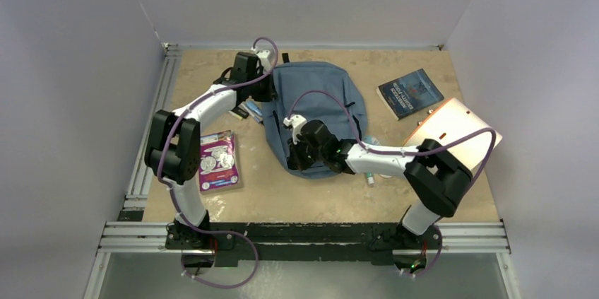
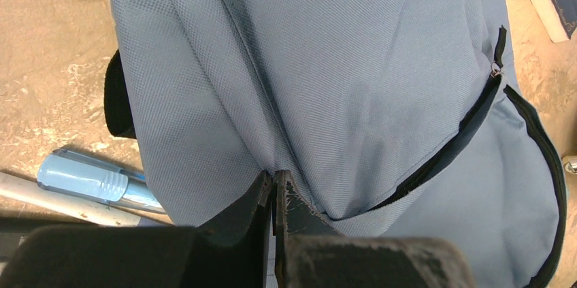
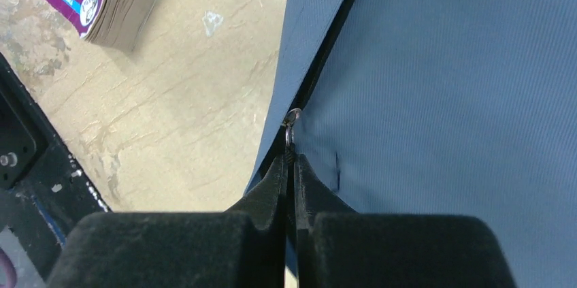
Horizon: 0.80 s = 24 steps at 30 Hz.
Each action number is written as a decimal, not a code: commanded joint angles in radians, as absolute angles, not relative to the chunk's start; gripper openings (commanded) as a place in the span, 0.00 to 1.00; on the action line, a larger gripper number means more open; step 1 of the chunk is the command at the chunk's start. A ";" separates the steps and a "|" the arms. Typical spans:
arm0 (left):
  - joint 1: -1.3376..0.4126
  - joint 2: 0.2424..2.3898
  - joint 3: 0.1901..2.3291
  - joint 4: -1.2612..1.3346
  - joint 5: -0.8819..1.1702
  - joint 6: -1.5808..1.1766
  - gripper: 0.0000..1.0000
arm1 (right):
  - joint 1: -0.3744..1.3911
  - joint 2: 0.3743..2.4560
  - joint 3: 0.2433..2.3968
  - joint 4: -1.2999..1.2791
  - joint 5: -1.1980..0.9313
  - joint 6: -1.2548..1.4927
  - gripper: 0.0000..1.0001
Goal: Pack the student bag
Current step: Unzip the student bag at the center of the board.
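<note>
The slate-blue student bag [image 1: 321, 104] lies flat in the middle of the table. My left gripper [image 1: 267, 89] is at its far left edge, shut on a pinched fold of the bag's fabric [image 2: 275, 173]. The front pocket zipper [image 2: 449, 148] gapes open to the right of it. My right gripper [image 1: 297, 157] is at the bag's near left edge, shut on the black zipper pull [image 3: 291, 148] with its metal ring [image 3: 292, 116] just past the fingertips.
A purple book [image 1: 217, 160] lies left of the bag, a dark blue book [image 1: 410, 92] at the back right, a beige folder [image 1: 452, 129] under my right arm. Blue pens [image 2: 95, 180] lie by the bag's left side; a small tube [image 1: 369, 177] lies near the right forearm.
</note>
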<state>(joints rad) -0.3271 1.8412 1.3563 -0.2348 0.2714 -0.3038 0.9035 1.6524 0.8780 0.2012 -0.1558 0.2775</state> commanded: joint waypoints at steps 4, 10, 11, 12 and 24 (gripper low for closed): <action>-0.307 1.840 1.417 -0.155 0.254 -0.309 0.00 | 0.947 1.543 0.825 0.028 -0.021 0.414 0.00; -0.307 1.754 1.402 -0.168 0.301 -0.380 0.26 | 0.947 1.469 0.790 0.224 -0.018 0.491 0.00; -0.307 1.725 1.387 -0.166 0.299 -0.400 0.35 | 0.946 1.464 0.787 0.266 -0.018 0.508 0.00; -0.307 1.695 1.373 -0.167 0.290 -0.424 0.41 | 0.946 1.461 0.790 0.306 -0.014 0.518 0.00; -0.317 1.207 0.950 -0.322 0.200 -0.758 0.54 | 0.946 1.547 0.850 0.486 -0.119 0.523 0.00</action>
<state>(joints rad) -0.3141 1.3102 1.0931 -0.2829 0.2024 -0.6056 0.9405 1.5284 0.8146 0.3527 -0.0505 0.5064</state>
